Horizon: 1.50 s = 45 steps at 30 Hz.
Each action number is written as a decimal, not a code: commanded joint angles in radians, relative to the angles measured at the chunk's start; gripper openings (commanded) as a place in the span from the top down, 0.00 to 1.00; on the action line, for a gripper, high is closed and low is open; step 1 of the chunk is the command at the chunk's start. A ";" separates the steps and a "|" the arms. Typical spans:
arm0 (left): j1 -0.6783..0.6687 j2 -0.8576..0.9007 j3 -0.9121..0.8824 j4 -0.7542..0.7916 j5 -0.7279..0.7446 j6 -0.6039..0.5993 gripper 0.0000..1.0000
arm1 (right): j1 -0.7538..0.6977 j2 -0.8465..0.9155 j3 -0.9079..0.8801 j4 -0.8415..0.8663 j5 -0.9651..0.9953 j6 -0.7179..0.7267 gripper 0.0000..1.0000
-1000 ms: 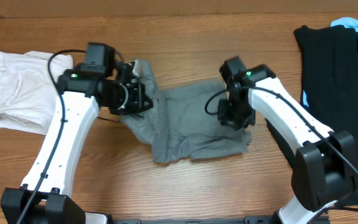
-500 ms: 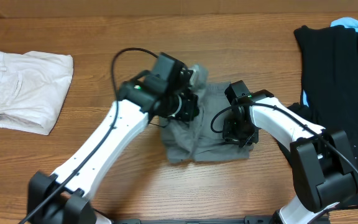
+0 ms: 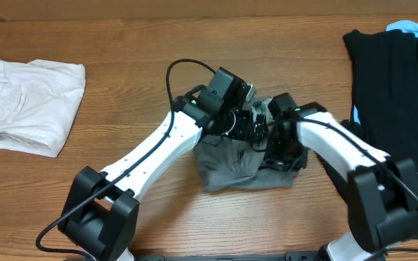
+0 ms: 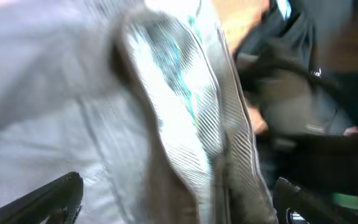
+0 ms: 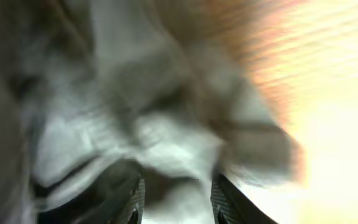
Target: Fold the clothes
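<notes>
The grey shorts (image 3: pixel 238 168) lie bunched and folded over in a narrow bundle at the table's middle. My left gripper (image 3: pixel 256 127) hovers over their upper right part. In the left wrist view its fingers (image 4: pixel 48 200) stand wide apart, with grey cloth and the pale striped waistband lining (image 4: pixel 185 106) under the gap; my left gripper (image 4: pixel 176 200) holds nothing. My right gripper (image 3: pixel 276 152) sits on the bundle's right edge. Blurred grey cloth (image 5: pixel 166 149) lies between its part-spread pads (image 5: pixel 135 200); whether my right gripper (image 5: pixel 178 202) grips it is unclear.
Folded cream-white shorts (image 3: pixel 27 105) rest at the far left. A black garment (image 3: pixel 398 94) covers the right side, a light blue piece (image 3: pixel 416 27) showing behind it. Both arms come close together over the bundle. Bare wooden tabletop (image 3: pixel 122 87) lies between the white shorts and the bundle.
My left arm swung right, carrying the shorts' left part over onto the right part, then its jaws sprang open. The shorts went from spread out to a narrow bundle.
</notes>
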 commanded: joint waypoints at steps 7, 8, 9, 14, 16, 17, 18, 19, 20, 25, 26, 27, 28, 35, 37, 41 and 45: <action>0.246 -0.035 0.075 0.209 -0.127 0.095 0.07 | -0.110 -0.298 0.196 -0.106 -0.164 -0.114 0.53; 0.259 -0.006 0.075 0.233 -0.135 0.100 0.09 | -0.097 -0.310 0.195 -0.087 -0.305 -0.199 0.53; 0.261 0.011 0.075 0.244 -0.134 0.099 0.11 | -0.085 -0.311 0.195 -0.081 -0.393 -0.254 0.53; 0.261 0.128 0.075 0.253 -0.122 0.099 0.13 | 0.000 -0.273 0.159 -0.088 -0.418 -0.303 0.52; 0.257 0.171 0.075 0.251 -0.102 0.099 0.14 | 0.017 -0.239 0.124 -0.090 -0.412 -0.296 0.52; 0.257 0.195 0.075 0.246 -0.100 0.099 0.14 | 0.019 -0.225 0.104 -0.086 -0.411 -0.286 0.52; 0.257 0.219 0.075 0.235 -0.100 0.099 0.14 | 0.019 -0.204 0.067 -0.072 -0.412 -0.272 0.53; 0.257 0.236 0.075 0.224 -0.100 0.099 0.15 | 0.019 -0.187 0.034 -0.055 -0.412 -0.268 0.53; 0.257 0.256 0.075 0.205 -0.100 0.099 0.15 | 0.019 -0.173 0.004 -0.036 -0.411 -0.261 0.53; 0.259 0.304 0.075 0.068 -0.101 0.123 0.12 | 0.017 -0.129 -0.143 0.082 -0.354 -0.220 0.52; 0.259 0.309 0.075 0.024 -0.105 0.139 0.13 | 0.017 -0.122 -0.172 0.107 -0.309 -0.196 0.51; 0.259 0.311 0.074 -0.011 -0.110 0.151 0.13 | 0.017 -0.115 -0.190 0.124 -0.273 -0.179 0.50; 0.259 0.311 0.074 -0.043 -0.117 0.162 0.15 | 0.017 -0.108 -0.212 0.145 -0.218 -0.153 0.49; 0.259 0.311 0.073 -0.348 -0.172 0.170 0.51 | 0.017 -0.095 -0.240 0.298 0.041 -0.066 0.37; 0.259 0.311 0.072 -0.465 -0.222 0.110 0.54 | 0.017 -0.095 -0.240 0.373 0.117 -0.067 0.38; 0.258 0.311 0.061 -0.621 -0.241 0.060 0.50 | 0.017 -0.095 -0.234 0.571 0.171 -0.132 0.37; 0.259 0.294 0.061 -0.651 -0.238 0.060 0.44 | 0.017 -0.096 -0.200 0.582 0.165 -0.155 0.34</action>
